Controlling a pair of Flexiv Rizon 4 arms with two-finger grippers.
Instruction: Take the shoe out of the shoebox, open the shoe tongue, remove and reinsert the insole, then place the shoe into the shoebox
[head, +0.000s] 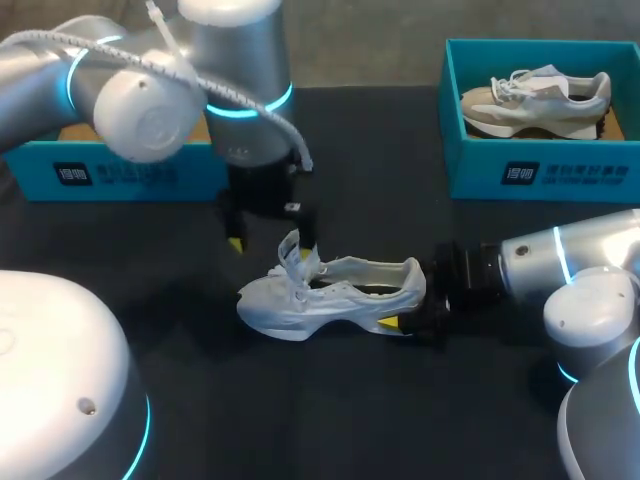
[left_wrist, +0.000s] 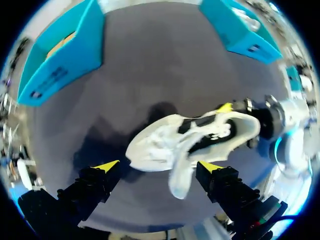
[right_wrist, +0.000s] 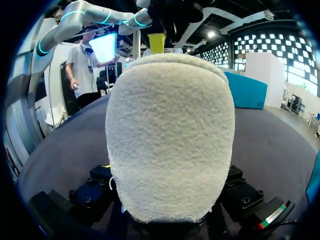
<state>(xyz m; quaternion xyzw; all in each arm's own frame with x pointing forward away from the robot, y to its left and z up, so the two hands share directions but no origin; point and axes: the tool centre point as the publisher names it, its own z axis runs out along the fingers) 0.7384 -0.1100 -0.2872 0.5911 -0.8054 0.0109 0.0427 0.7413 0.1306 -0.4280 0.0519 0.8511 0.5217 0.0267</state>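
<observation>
The white shoe (head: 335, 295) is out of its box, standing on its sole roughly mid-bench, toe pointing toward my left side. Its tongue (left_wrist: 181, 180) is pulled up and flopping out of the opening.

The right gripper (head: 405, 302) is at the shoe's heel end and clamped on the heel. One yellow tip shows against the near side in the head view and the other on the far side in the left wrist view. From the right wrist camera the fuzzy heel pretty much fills everything, sitting right between the fingers.

The left gripper (left_wrist: 159, 166) hangs right above the shoe's laces with its fingers spread wide, holding nothing. The tongue sticks up between them, much closer to one finger (left_wrist: 212, 172); can't tell if it's actually touching.

Behind the shoe and off to the left is a teal shoebox (head: 130, 172), mostly hidden by my left arm. Behind the shoe to the right, well apart from it, is a second teal box (head: 540, 175) with a beige shoe (head: 535, 100) lying inside. All of it sits on the dark bench (head: 400, 420).
</observation>
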